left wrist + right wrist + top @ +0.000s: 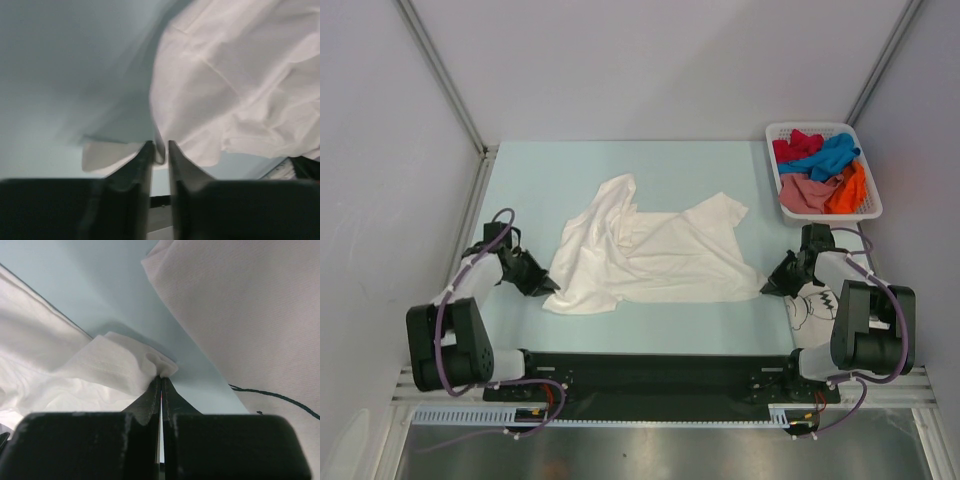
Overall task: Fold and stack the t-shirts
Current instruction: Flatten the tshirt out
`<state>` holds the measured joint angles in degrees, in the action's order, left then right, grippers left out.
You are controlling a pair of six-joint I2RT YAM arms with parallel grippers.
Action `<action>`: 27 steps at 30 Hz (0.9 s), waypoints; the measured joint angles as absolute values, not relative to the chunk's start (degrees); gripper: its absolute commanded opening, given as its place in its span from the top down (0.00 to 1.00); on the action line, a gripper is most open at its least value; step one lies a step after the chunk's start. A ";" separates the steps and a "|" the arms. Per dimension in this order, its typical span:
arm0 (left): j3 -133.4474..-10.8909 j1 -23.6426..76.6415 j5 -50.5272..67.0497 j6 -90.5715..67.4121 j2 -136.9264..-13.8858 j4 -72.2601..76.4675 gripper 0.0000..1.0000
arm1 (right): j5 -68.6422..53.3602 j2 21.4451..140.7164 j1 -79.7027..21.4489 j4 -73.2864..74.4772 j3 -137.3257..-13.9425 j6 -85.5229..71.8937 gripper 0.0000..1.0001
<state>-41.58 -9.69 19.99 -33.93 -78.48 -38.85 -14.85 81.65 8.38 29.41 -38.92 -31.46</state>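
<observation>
The wrist views and the top view show the left gripper [160, 148] and right gripper [161, 380] each pinching an edge of the white t-shirt [650, 255]; only the top view shows the basket [810, 126] beyond the right gripper.

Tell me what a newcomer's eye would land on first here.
A large, crumpled white t-shirt sprawls across the middle of the pale table. The left gripper is at its near-left corner and the right gripper pinches its near-right corner. At the far right, a white basket holds a bright jumble of red, blue, pink and orange shirts.
</observation>
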 measured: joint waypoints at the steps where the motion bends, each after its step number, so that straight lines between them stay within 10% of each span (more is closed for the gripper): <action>1: -41.19 -9.28 20.49 -34.33 -76.79 -38.61 0.97 | -14.90 81.65 8.38 29.36 -38.92 -31.46 1.00; 14: -47.51 -0.56 19.29 -39.66 -58.39 -39.94 1.00 | -15.07 81.65 8.38 29.89 -38.92 -31.42 1.00; 22: -62.33 -0.05 20.21 -40.47 -84.51 -36.69 1.00 | -15.55 81.89 8.21 31.62 -40.49 -31.22 1.00; 27: -81.28 5.08 23.14 -37.32 -106.39 -37.76 0.65 | -15.51 81.93 7.38 32.14 -41.71 -31.14 1.00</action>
